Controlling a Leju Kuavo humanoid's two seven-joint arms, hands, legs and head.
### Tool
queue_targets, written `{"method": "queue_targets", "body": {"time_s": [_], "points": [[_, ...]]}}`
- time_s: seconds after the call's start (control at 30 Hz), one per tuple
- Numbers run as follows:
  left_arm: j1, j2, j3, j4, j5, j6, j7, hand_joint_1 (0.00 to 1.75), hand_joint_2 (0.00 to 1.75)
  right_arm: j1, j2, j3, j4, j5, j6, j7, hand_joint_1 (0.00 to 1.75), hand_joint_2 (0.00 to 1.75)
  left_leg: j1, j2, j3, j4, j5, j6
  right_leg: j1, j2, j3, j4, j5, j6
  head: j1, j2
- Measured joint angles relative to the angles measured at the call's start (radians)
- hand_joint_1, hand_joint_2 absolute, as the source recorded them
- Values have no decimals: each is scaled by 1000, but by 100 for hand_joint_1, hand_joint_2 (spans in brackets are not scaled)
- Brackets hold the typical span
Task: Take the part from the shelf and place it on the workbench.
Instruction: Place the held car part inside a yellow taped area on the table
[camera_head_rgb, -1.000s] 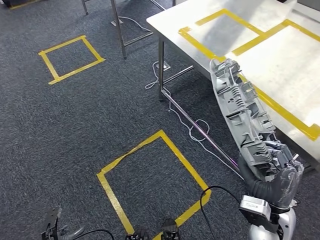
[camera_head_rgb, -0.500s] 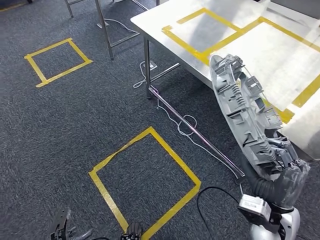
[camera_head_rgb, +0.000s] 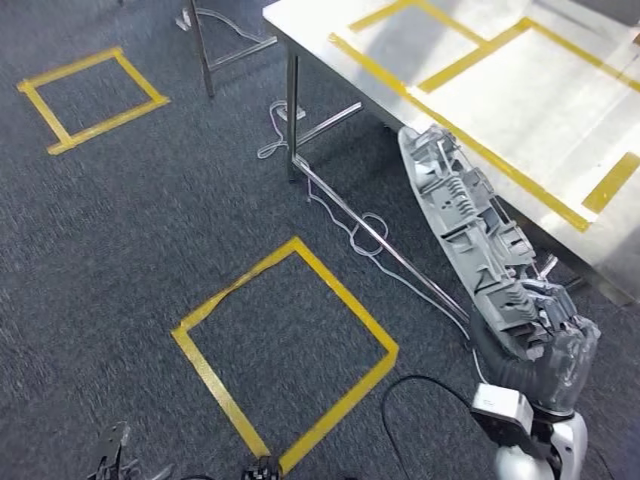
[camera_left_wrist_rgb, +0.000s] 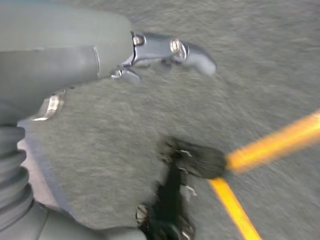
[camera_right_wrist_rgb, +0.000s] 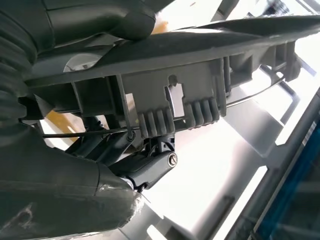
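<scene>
Low at the head view's right, the right hand grips one end of the grey ribbed part — its length slants up and away from the hand, far tip at the edge of the workbench. Fingers of the left hand are spread — holding nothing — above carpet.

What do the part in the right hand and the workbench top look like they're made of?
The part: likely moulded grey plastic, matte, judging by its thin ribs and clip tabs. The workbench: seems to be pale brushed metal or laminate with a soft sheen, on metal legs; I cannot tell which. The right hand holds the part.
</scene>
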Motion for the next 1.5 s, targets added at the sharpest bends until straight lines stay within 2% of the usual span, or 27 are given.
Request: {"method": "queue_targets", "body": {"time_s": [0.03,0.07,0.13,0.17,0.2,0.23,0.3,0.33,0.4,0.47,0.53,0.63,0.7,0.77,0.83,0.87,0.9,1.03,1.1,1.17,1.2,1.23,1.27,1.33,1.4,1.43,1.5], "points": [[18,5,1,-1,1,1,0,0,175,-2,-1,2,5,-2,2,0,175,175,2,-3,-12,0,6,3,1,-16,-17,56,-22,-13,14,0],[36,9,1,-2,1,1,0,0,175,-6,-1,3,9,-4,3,0,175,175,-5,-7,-16,-2,9,6,9,-36,-53,141,-45,-34,29,0],[62,4,2,-2,2,3,-2,0,175,-16,-1,6,16,-8,4,0,175,175,-28,-9,-10,-7,18,7,38,-53,-149,319,-96,-81,45,0],[65,1,3,-1,2,3,-2,0,175,-21,-1,7,19,-9,4,1,175,175,-45,-12,-2,-11,19,14,59,-46,-186,364,-105,-104,46,0],[64,-2,3,-1,2,4,-2,0,175,-24,-1,7,20,-9,4,1,175,175,-60,-15,6,-13,19,21,83,-32,-200,362,-97,-128,46,0],[61,-5,3,-1,2,4,-2,0,175,-27,-1,7,21,-10,4,1,175,175,-71,-19,16,-15,18,29,107,-17,-188,316,-72,-151,46,0],[51,-7,3,-1,2,4,-2,0,175,-29,-1,8,21,-12,4,1,175,175,-91,-25,36,-21,19,41,150,-7,-103,145,-15,-185,45,0],[46,-8,4,-1,2,4,-2,0,175,-30,-1,8,20,-13,4,0,175,175,-98,-28,43,-23,21,43,162,-13,-53,64,7,-192,44,0],[33,-9,4,-1,2,4,-2,0,175,-28,-1,10,19,-14,5,0,175,175,-108,-32,51,-25,30,46,172,-27,6,-23,47,-190,40,0],[23,-7,5,-2,2,4,-2,0,175,-22,-1,9,19,-15,6,0,175,175,-110,-31,48,-30,39,45,168,-31,14,-47,90,-181,36,0],[17,-7,5,-2,2,4,-3,0,175,-15,-1,7,18,-15,7,2,175,175,-114,-20,31,-11,26,38,158,-31,19,-73,114,-181,34,0],[6,-8,5,-3,2,4,-6,0,175,-12,0,6,18,-14,8,2,175,175,-114,-2,-44,152,-56,21,139,-33,19,-88,132,-185,31,0],[-1,-8,5,-3,2,4,-7,0,175,-10,0,6,18,-14,8,1,175,175,-103,5,-75,233,-84,6,124,-34,16,-83,134,-177,31,0],[-6,-8,5,-3,2,4,-8,0,175,-8,0,6,18,-15,10,1,175,175,-84,11,-28,182,-69,-13,106,-31,8,-75,135,-161,30,0],[-15,-11,5,-3,1,5,-8,0,175,-5,0,5,17,-17,11,1,175,175,-61,11,70,59,-57,-38,95,-24,-8,-55,131,-138,22,0],[-20,-14,5,-3,0,5,-9,0,175,-3,0,4,16,-18,12,2,175,175,-52,9,105,16,-55,-41,92,-20,-15,-42,127,-128,18,0],[-24,-16,5,-3,-1,5,-9,0,175,0,0,3,15,-20,14,2,175,175,-45,7,123,-6,-53,-39,90,-17,-17,-32,124,-121,16,0],[-19,-6,6,-4,-2,6,-8,0,175,5,1,5,14,-23,19,-1,175,175,-39,6,109,-4,-39,-3,84,-16,-23,-9,85,-102,26,0],[-12,-1,7,-5,-2,6,-8,0,175,7,1,6,14,-23,21,-1,175,175,-40,6,110,-10,-36,12,82,-20,-64,88,35,-99,32,0],[-12,1,7,-5,-2,7,-8,0,175,5,1,8,14,-24,21,-1,175,175,-42,8,110,-13,-31,16,77,-22,-121,224,-22,-94,37,0],[-13,1,7,-5,-3,7,-8,0,175,3,1,8,14,-24,21,-1,175,175,-43,8,109,-13,-29,17,74,-24,-135,262,-37,-90,38,0],[-15,1,7,-5,-3,7,-8,0,175,2,1,8,14,-23,22,0,175,175,-45,9,109,-13,-28,17,72,-25,-129,260,-36,-87,39,0],[-16,1,7,-5,-4,7,-8,0,175,2,1,8,14,-23,22,0,175,175,-45,10,108,-14,-26,16,71,-26,-100,219,-23,-85,40,0],[-16,3,7,-6,-6,5,-8,0,175,0,1,8,13,-21,24,1,175,175,-45,11,109,-16,-20,11,69,-38,0,75,10,-81,41,0],[-15,4,7,-7,-8,5,-8,0,175,-4,1,8,13,-20,26,2,175,175,-44,11,113,-23,-11,0,73,-47,66,-18,27,-76,43,0],[-14,5,7,-8,-9,5,-8,0,175,-4,1,8,13,-19,26,2,175,175,-43,12,116,-32,-4,-7,77,-47,73,-31,31,-75,43,0],[-15,2,7,-7,-11,5,-8,0,175,-1,1,6,13,-18,28,2,175,175,-37,15,121,-52,8,-21,83,-41,77,-50,50,-87,44,0]]}}
